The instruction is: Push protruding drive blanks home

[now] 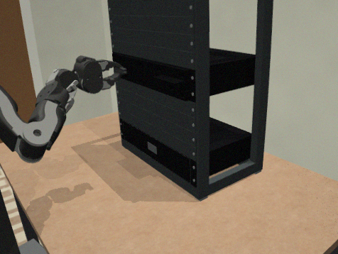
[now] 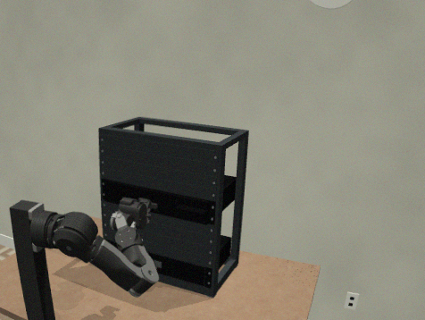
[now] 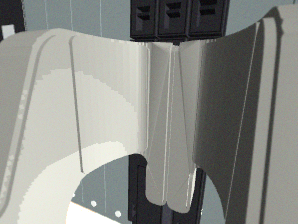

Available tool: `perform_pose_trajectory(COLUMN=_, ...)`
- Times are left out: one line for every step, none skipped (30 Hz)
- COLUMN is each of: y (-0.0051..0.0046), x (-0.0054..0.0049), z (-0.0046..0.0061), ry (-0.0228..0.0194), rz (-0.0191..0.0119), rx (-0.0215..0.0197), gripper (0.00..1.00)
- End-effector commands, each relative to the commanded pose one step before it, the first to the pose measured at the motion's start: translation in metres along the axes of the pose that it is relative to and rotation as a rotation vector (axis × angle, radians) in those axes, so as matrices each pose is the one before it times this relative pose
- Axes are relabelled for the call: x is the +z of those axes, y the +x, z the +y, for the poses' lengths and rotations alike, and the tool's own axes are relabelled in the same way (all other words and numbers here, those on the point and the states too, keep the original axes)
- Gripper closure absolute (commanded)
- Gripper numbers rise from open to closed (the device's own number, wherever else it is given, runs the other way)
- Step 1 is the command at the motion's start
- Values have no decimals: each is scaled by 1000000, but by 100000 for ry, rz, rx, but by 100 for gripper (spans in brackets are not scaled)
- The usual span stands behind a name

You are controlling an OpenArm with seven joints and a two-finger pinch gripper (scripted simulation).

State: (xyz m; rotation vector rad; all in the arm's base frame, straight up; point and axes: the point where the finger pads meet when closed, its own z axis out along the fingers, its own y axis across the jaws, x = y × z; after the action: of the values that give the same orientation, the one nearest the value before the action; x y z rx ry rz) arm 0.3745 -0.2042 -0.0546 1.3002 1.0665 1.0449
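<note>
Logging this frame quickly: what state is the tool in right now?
Tool: closed, fingers together, holding nothing, at the storage chassis front.

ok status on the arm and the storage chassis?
End effector shut, holding nothing, tips in front of the middle of the storage chassis. Rack upright on the table. Blank state not readable. Nothing in the way.

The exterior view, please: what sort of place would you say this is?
Probably a plain test room or small lab. A dark equipment rack stands on a wooden table against a bare grey wall with a socket, and an arm on a post reaches to it.
</note>
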Motion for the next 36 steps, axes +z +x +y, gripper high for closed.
perform_pose_trajectory(y=-3833, x=-4130, z=1968, ry=-91, rz=-1988, rx=1017, gripper=100)
perform_pose_trajectory(y=-7, x=-2947, z=33, ry=-2, rz=-4, rx=-2, gripper=100)
perform_pose_trajectory(y=-4, x=-2141, z=15, ry=-2, rz=-3, rx=-2, gripper=100)
perform_pose_trajectory(y=-3, x=-1413, z=15, ry=-1, rz=-2, rx=-1, gripper=100)
perform_pose_trajectory(y=-33, x=-718, z=-115, ry=40, rz=-13, rx=-3, gripper=100)
perform_pose_trajectory(y=-139, x=-7, z=-557, ry=181, rz=-53, rx=-14, gripper=100)
perform_pose_trajectory(y=-8, x=-29, z=-33, ry=11, rz=-3, rx=-1, gripper=100)
perform_pose_trajectory(y=0, x=0, z=0, ry=0, rz=0, rx=0, gripper=100)
perform_pose_trajectory(y=0, x=0, z=0, ry=0, rz=0, rx=0, gripper=100)
perform_pose_trajectory(y=-47, x=5, z=-34, ry=3, rz=-1, rx=0, gripper=100)
perform_pose_trajectory(y=-308, x=33, z=-226, ry=20, rz=-6, rx=-2, gripper=100)
perform_pose_trajectory(y=-772, x=80, z=-566, ry=51, rz=-14, rx=-4, gripper=100)
perform_pose_trajectory(y=-1384, x=136, z=-1006, ry=88, rz=-25, rx=-6, gripper=100)
perform_pose_trajectory(y=-2091, x=181, z=-1489, ry=124, rz=-37, rx=-5, gripper=100)
perform_pose_trajectory(y=-2825, x=165, z=-1874, ry=113, rz=-33, rx=-4, gripper=100)
perform_pose_trajectory(y=-3489, x=-32, z=-1939, ry=0, rz=-1, rx=5, gripper=100)
perform_pose_trajectory(y=-4243, x=-41, z=-2356, ry=-1, rz=-1, rx=7, gripper=100)
perform_pose_trajectory(y=-4974, x=-49, z=-2762, ry=-1, rz=-1, rx=8, gripper=100)
perform_pose_trajectory(y=-5661, x=-64, z=-3134, ry=-3, rz=-1, rx=11, gripper=100)
perform_pose_trajectory(y=-6289, x=17, z=-3094, ry=-112, rz=-1, rx=35, gripper=100)
perform_pose_trajectory(y=-6802, x=202, z=-2343, ry=-405, rz=-1, rx=106, gripper=100)
perform_pose_trajectory(y=-7385, x=-76, z=-4127, ry=8, rz=-2, rx=9, gripper=100)
perform_pose_trajectory(y=-7788, x=-91, z=-4341, ry=5, rz=-3, rx=12, gripper=100)
perform_pose_trajectory(y=-8088, x=-99, z=-4503, ry=4, rz=-3, rx=13, gripper=100)
perform_pose_trajectory(y=0, x=0, z=0, ry=0, rz=0, rx=0, gripper=100)
perform_pose_trajectory(y=0, x=0, z=0, ry=0, rz=0, rx=0, gripper=100)
perform_pose_trajectory(y=-8258, x=-104, z=-4596, ry=3, rz=-3, rx=14, gripper=100)
perform_pose_trajectory(y=-8266, x=-107, z=-4597, ry=3, rz=-3, rx=14, gripper=100)
perform_pose_trajectory(y=-8079, x=-104, z=-4493, ry=2, rz=-3, rx=14, gripper=100)
perform_pose_trajectory(y=-7624, x=-90, z=-4247, ry=5, rz=-2, rx=10, gripper=100)
perform_pose_trajectory(y=-6312, x=-85, z=-3506, ry=1, rz=-2, rx=11, gripper=100)
perform_pose_trajectory(y=-4788, x=-60, z=-2663, ry=2, rz=-1, rx=7, gripper=100)
perform_pose_trajectory(y=-3442, x=-52, z=-1907, ry=-1, rz=-1, rx=8, gripper=100)
perform_pose_trajectory(y=-2219, x=-20, z=-1241, ry=3, rz=0, rx=1, gripper=100)
perform_pose_trajectory(y=-1171, x=-55, z=-540, ry=-42, rz=17, rx=-7, gripper=100)
perform_pose_trajectory(y=113, x=-273, z=928, ry=-330, rz=146, rx=-93, gripper=100)
